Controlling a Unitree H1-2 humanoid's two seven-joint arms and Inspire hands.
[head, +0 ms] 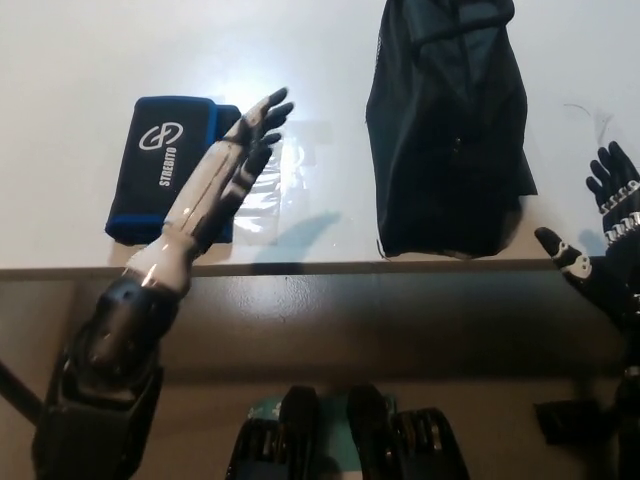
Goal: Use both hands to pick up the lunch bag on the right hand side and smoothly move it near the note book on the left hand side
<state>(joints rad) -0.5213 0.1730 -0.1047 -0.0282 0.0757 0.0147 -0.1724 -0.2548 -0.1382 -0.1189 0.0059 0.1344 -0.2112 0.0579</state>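
Nearest, along the table's front edge [320, 267]: a thin pale lip, with the white tabletop running away behind it.

At the lower right, the black right hand [600, 235], raised just past that edge, fingers spread and pointing up the picture, holding nothing. Apart from the lunch bag [447, 130] — a strip of bare table between the two.

At the left, the white left hand [232, 165], reaching diagonally up and to the right from its dark forearm at the lower left. Fingers apart and extended, empty. Lies over the right edge of the note book [170, 165], fingertips [272, 108] out beyond its top right corner above the glossy patch; whether touching the cover or held above it cannot be told. A soft shadow of the arm on the table right of the wrist.

Further in, the note book itself: black cover with a blue border, a white ring logo and white lettering, flat on the left part of the table, its lower right part hidden by the hand. Just beside its right edge, a clear shiny patch [275, 190] on the tabletop, catching a bright glare.

On the right part of the table, well apart from the note book, the lunch bag: dark, soft, tall in the picture, front end near the table edge and far end cut off by the top of the frame. Untouched by either hand. Folds and a flap faintly visible at the top — details otherwise too dark to make out.

Far right, a thin dark scribble-like mark [588, 118] on the white surface.
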